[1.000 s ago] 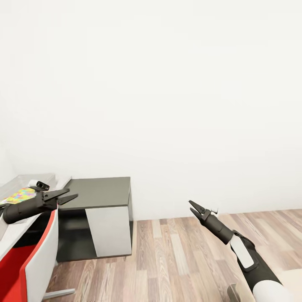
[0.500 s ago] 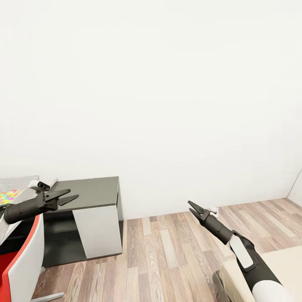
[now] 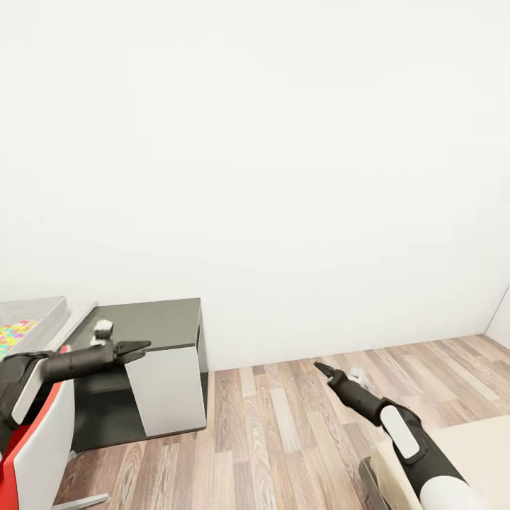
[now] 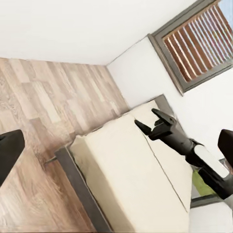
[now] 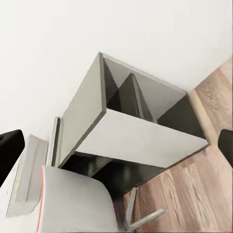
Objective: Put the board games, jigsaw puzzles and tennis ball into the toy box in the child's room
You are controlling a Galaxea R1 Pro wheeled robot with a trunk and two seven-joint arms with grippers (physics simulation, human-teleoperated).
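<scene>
Bright mosaic puzzle point(image 3: 14, 331) lies in the grey toy box point(image 3: 44, 312) at the far left edge, above the red chair point(image 3: 32, 453). Left gripper point(image 3: 138, 347) hangs wide open before the dark cabinet point(image 3: 152, 326). Bare plank floor point(image 3: 283, 425) spreads to the right gripper point(image 3: 322, 368), spread wide and empty, above the bed's corner point(image 3: 482, 453).

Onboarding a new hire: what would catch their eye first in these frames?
Mostly the bare white wall filling the head view. Low at left, a dark grey cabinet stands on the wood floor; beside it is a red-and-white chair, with both grippers raised empty in front.
</scene>
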